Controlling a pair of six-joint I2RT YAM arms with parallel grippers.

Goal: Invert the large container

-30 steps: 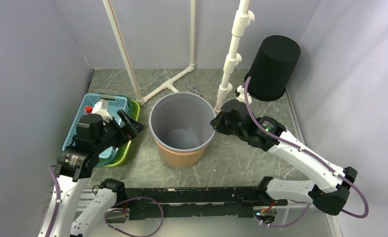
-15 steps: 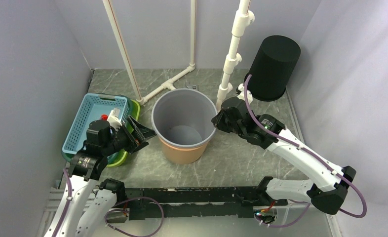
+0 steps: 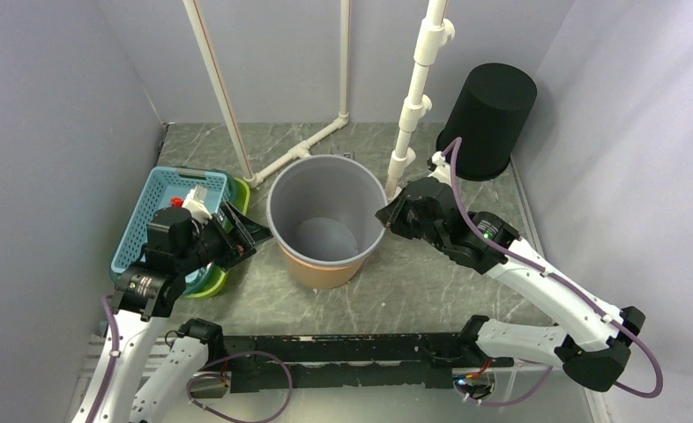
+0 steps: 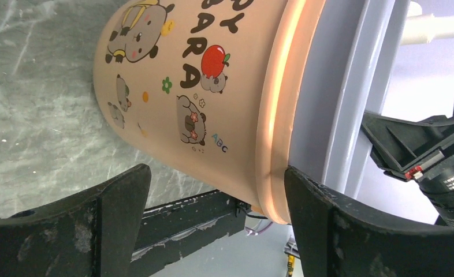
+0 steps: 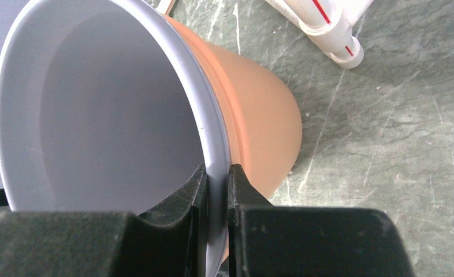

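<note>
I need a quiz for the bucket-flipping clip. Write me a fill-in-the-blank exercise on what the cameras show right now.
1. The right gripper is shut on the large container's ____.
2. The left gripper stands ____ beside the container's printed wall.
3. The container's mouth faces ____.
4. The basket on the container's left is coloured ____.

Missing words: rim; open; up; blue.

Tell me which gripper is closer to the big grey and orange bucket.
Right. The right gripper is clamped on the rim of the bucket, on its right side; the left gripper stands open just off its left wall.
</note>
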